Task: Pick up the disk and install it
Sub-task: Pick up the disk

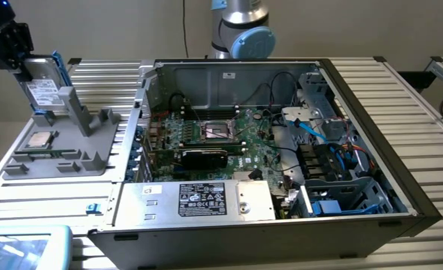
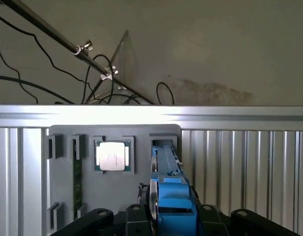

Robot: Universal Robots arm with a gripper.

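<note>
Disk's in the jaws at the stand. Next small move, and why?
Probably a short straight lift along the slot. The jaws grip the disk by its upper end; its lower end looks level with the grey stand, in or just above its slot, I can't tell which. Swinging toward the computer case now could snag it.

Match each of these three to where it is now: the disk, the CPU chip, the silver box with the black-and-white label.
Things:
1. disk
2. CPU chip
3. silver box

Places:
A. lying flat on the grey tray
B. inside the open computer case
C. upright, clamped in the gripper

Pairs: 1-C, 2-A, 3-B
</note>
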